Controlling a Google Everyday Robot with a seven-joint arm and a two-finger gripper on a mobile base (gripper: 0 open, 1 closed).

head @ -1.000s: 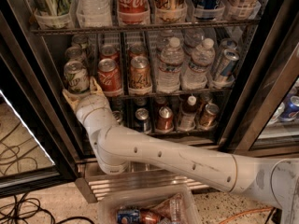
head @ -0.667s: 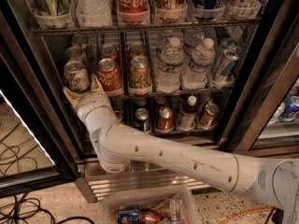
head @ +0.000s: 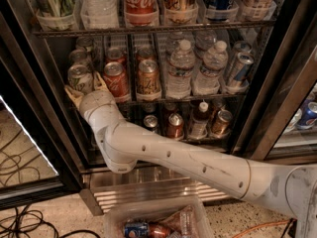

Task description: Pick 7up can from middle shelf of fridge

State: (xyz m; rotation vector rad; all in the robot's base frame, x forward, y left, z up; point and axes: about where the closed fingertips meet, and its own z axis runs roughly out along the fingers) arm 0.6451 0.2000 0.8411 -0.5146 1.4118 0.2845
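Observation:
The 7up can (head: 80, 77), whitish-silver with green markings, stands at the front of the leftmost lane on the middle shelf (head: 198, 97) of the fridge (head: 277, 98). My gripper (head: 87, 89) is at the can's lower part, reaching in from below and to the right on the white arm. It is open, with one yellowish finger (head: 74, 94) left of the can and the other (head: 101, 82) between it and the red Coca-Cola can (head: 115, 78). The can's base is hidden behind the wrist.
An orange-brown can (head: 148, 78) and clear water bottles (head: 181, 68) fill the lanes to the right. Tall cans in plastic cups (head: 141, 4) stand on the rack above, small cans and a bottle on the rack below. A clear bin (head: 158, 222) and cables (head: 25, 222) are on the floor.

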